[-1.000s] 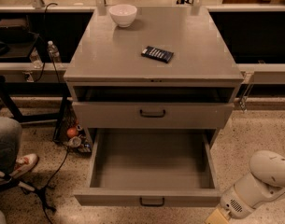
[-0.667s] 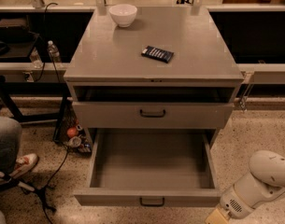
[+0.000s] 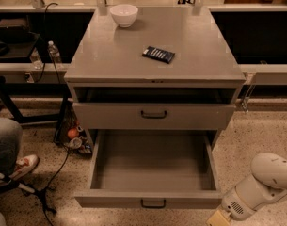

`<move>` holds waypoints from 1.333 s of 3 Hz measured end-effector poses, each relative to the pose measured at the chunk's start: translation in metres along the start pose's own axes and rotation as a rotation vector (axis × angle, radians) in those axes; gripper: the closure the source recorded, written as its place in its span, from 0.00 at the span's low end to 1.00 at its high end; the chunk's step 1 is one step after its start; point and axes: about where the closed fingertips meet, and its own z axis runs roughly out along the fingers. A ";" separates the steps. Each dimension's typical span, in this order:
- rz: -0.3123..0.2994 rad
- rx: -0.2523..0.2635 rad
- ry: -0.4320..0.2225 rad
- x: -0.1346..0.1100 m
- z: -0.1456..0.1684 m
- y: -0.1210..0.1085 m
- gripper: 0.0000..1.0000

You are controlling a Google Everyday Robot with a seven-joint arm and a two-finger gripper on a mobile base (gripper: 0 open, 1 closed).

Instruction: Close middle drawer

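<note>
1. The robot's white arm point(image 3: 256, 192) reaches in from the lower right corner, slanting down and leftward
2. Its rounded joint point(image 3: 275, 169) is the highest part
3. The gripper point(image 3: 217, 219) sits at the bottom edge, mostly cut off

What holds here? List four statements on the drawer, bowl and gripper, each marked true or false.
1. The middle drawer is pulled far out and empty. True.
2. The white bowl sits inside that drawer. False: it stands on the cabinet top.
3. The gripper is at the bottom right edge, beside the drawer's front right corner. True.
4. The gripper is on the drawer's handle. False: the handle is free; the gripper lies to its right.
</note>
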 end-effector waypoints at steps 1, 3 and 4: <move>-0.036 0.036 -0.047 -0.010 0.010 -0.031 1.00; -0.076 0.049 -0.097 -0.020 0.051 -0.076 1.00; -0.078 0.047 -0.098 -0.020 0.064 -0.086 1.00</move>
